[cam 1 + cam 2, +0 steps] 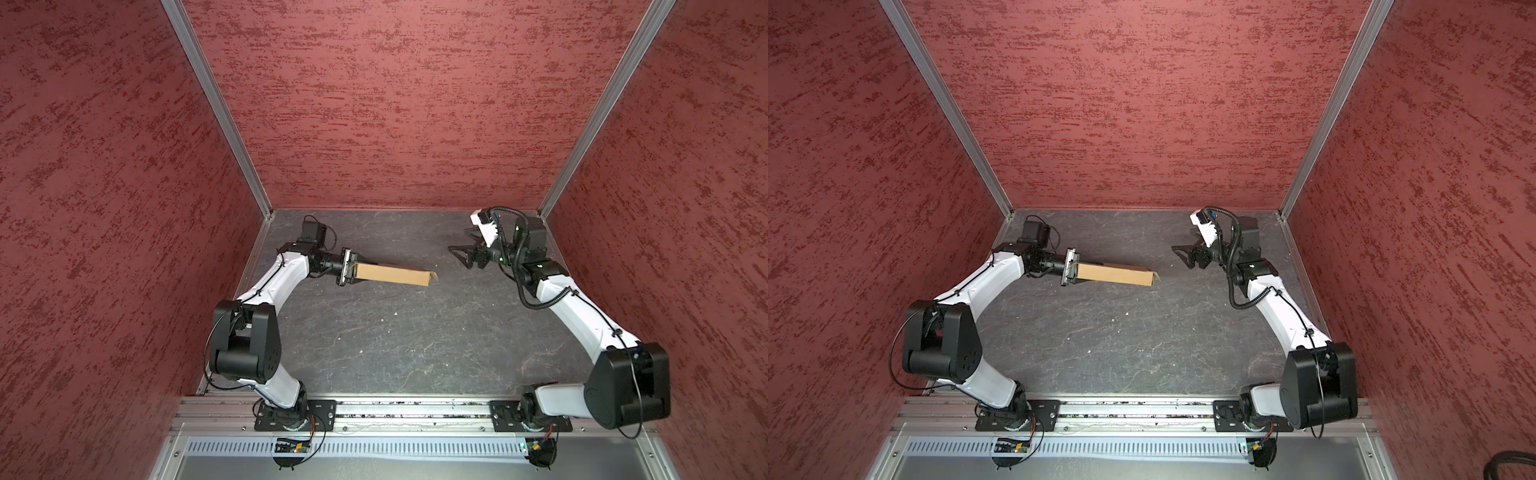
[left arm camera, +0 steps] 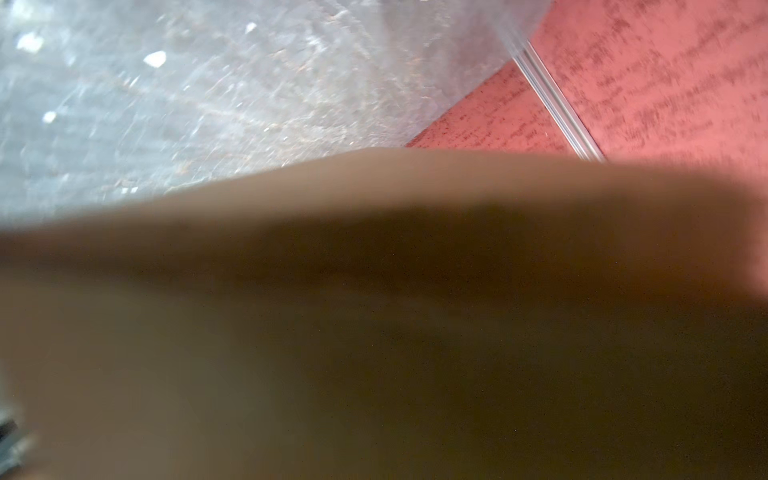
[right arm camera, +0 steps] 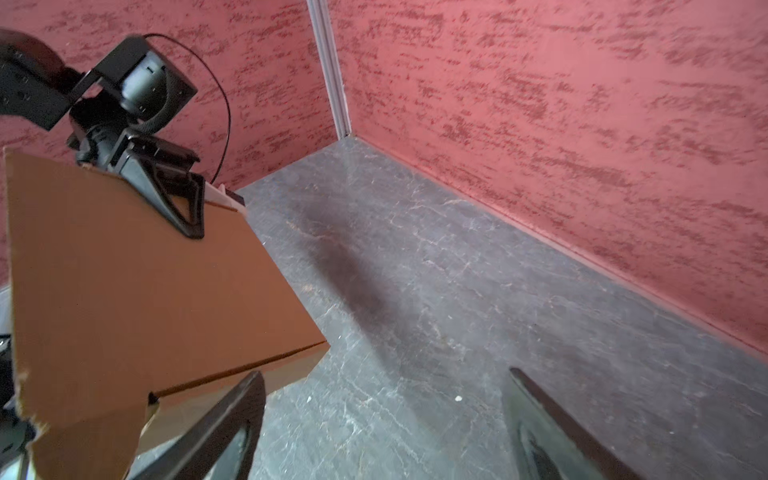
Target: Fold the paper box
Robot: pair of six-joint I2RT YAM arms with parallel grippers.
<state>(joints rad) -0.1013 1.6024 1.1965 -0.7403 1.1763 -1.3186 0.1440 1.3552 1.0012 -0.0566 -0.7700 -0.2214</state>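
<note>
One paper box (image 1: 392,274), lengthwise left-right

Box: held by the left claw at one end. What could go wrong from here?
1. The box is gripped by the left claw at one end only; it may sag or slip.
2. The open right claw faces the free end, where a flap sticks out; closing in could crush it or skew the box.
3. Cardboard fills the left wrist view, so that grip can't be checked there.

Left wrist view: paper box (image 2: 374,332) v. blurred, close-up; right wrist view: it's cut by edge.
</note>
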